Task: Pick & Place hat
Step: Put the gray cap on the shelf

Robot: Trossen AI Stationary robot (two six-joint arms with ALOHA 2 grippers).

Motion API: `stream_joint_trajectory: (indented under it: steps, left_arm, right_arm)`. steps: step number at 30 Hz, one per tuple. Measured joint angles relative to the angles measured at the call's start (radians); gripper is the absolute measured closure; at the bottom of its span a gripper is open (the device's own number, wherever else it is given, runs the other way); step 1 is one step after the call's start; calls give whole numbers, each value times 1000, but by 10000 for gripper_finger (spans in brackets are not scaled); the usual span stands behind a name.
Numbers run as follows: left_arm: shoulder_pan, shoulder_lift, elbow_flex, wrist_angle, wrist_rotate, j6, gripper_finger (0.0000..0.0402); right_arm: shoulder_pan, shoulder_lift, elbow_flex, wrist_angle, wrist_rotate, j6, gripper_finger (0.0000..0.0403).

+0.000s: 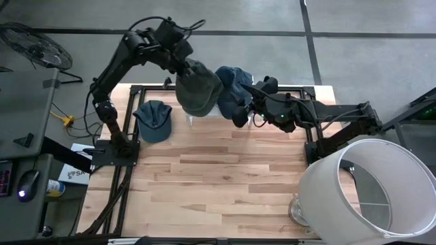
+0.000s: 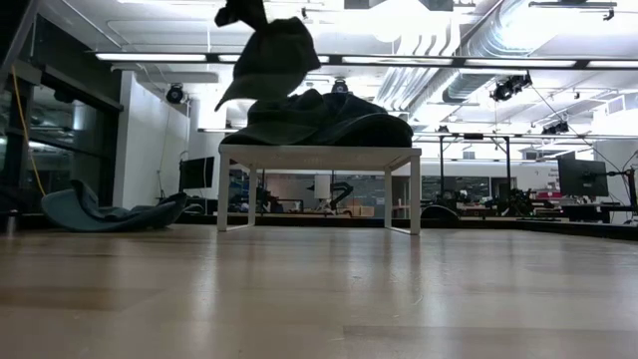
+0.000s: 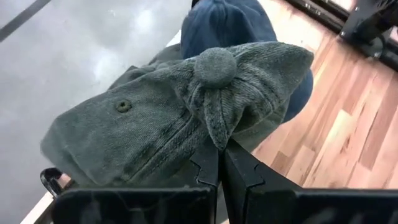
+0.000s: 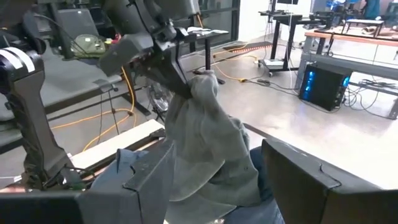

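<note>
A grey-green cap [image 1: 197,87] hangs from my left gripper [image 3: 220,163], which is shut on it above the small white stand [image 2: 319,155] at the table's far edge. A navy cap [image 1: 234,83] lies on that stand, seen as a dark pile [image 2: 334,118] in the low view. A teal cap [image 1: 153,120] rests flat on the table, left of the stand. My right gripper [image 4: 217,186] is open just right of the stand. Its fingers point towards the hanging grey cap [image 4: 208,146]; whether they touch it I cannot tell. My left gripper pinches a fold of the grey-green cap's crown [image 3: 214,127] just beside the top button [image 3: 215,66], between its two shut fingers. It comes from above, slanting from the table's left. The cap hangs below the fingers; whether its lower edge [image 2: 239,97] is clear of the navy cap I cannot tell.
A large white cylindrical shade [image 1: 364,194] stands at the table's near right corner. The wooden table top [image 1: 218,184] lies open in front of the stand. A fan [image 1: 34,44] and clutter sit off the table's left side.
</note>
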Motion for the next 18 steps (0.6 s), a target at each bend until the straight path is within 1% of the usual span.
stream_joint_trajectory:
  steps: [7, 11, 16, 18]
  left_arm:
    - [1, 46, 0, 19, -1, 41, 401]
    - [14, 70, 0, 26, 24, 47, 401]
    - [44, 93, -1, 58, 26, 59, 401]
    - [62, 98, -1, 58, 50, 61, 401]
  right_arm:
    - [0, 0, 0, -17, 24, 20, 173]
    - [0, 0, 0, -19, 39, 21, 174]
    - [0, 0, 0, -21, 45, 23, 174]
    - [0, 0, 0, -28, 51, 32, 173]
